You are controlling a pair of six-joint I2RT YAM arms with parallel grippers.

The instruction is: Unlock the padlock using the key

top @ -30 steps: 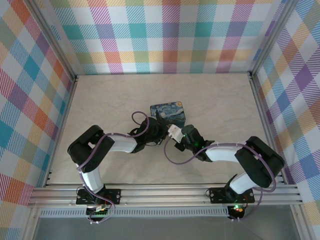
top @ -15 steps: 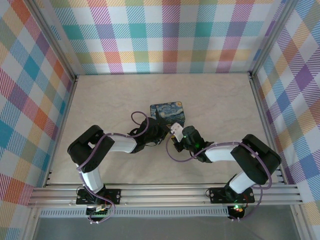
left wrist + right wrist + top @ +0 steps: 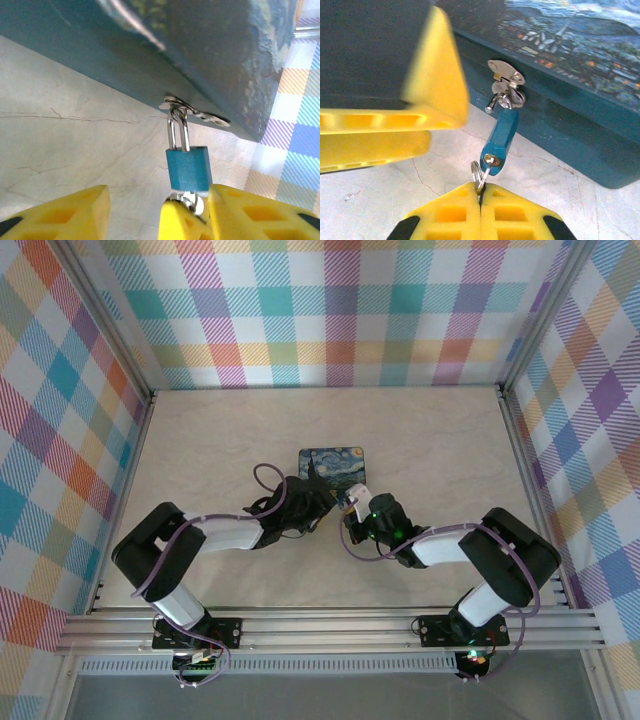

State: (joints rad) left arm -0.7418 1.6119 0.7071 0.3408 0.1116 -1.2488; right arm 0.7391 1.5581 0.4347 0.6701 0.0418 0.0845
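The left gripper (image 3: 157, 197) has just spread its jaws and released the padlock (image 3: 188, 167), which hangs by its popped-open shackle from the tin's (image 3: 570, 100) hasp above the tabletop (image 3: 75, 135), leaving only the right gripper (image 3: 481, 192), jaws clenched on the inserted key (image 3: 490, 162), with unlocking already done.

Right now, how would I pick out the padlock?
Find the dark-blue starry-print tin mid-table. On its near side wall a silvery hasp sticks out; hanging from it is the padlock, tiny, plain blue, with a key in its base.
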